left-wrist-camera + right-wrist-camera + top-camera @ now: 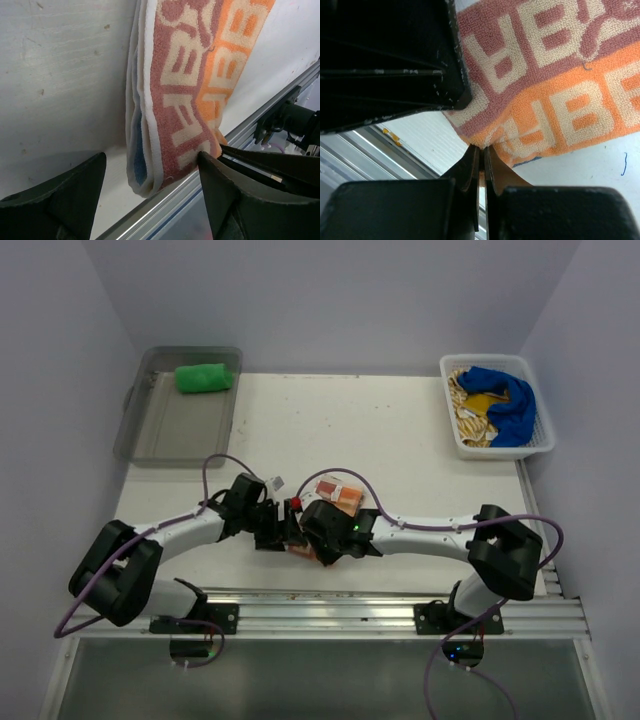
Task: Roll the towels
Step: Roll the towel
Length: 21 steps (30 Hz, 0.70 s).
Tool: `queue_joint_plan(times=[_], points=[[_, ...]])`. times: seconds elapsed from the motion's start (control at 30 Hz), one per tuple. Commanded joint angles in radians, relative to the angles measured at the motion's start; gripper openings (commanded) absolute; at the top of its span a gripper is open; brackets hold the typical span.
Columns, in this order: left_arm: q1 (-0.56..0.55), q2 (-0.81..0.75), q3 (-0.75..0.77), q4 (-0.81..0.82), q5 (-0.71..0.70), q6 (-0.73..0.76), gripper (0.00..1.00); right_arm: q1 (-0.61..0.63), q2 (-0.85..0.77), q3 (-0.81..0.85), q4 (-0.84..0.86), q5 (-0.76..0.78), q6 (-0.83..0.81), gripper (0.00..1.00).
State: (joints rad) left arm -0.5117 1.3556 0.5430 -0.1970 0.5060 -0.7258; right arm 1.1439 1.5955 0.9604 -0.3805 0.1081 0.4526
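Orange-and-white towel [200,75] of looped terry cloth, nubbly and matt, surface [60,75] white, matt, speckled and scuffed, rail [320,608] of brushed grey metal, left gripper [151,167] jaws matt black plastic, tray [170,430] clear glossy plastic, basket [500,452] white latticed plastic

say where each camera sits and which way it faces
Top external: overhead from behind, looking down at the table; left arm and right arm show.
Left wrist: on the left arm, facing the orange-and-white towel; left gripper open around its end.
Right wrist: facing the same towel; right gripper shut on its corner.
All share that towel.
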Motion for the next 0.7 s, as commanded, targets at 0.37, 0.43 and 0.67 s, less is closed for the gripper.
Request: queue_joint_plan(times=[0.37, 0.43, 0.67], points=[[-0.001, 0.056, 0.057, 0.015, -0.023, -0.044, 0.06, -0.001, -0.032, 0.011, -0.023, 0.036, -0.066, 0.44], [-0.001, 0.062, 0.066, -0.007, -0.024, -0.050, 0.00, 0.008, -0.042, 0.017, -0.034, 0.064, -0.089, 0.53], [-0.001, 0.073, 0.084, -0.032, 0.005, -0.080, 0.00, 0.154, -0.011, 0.061, -0.049, 0.295, -0.167, 0.61]])
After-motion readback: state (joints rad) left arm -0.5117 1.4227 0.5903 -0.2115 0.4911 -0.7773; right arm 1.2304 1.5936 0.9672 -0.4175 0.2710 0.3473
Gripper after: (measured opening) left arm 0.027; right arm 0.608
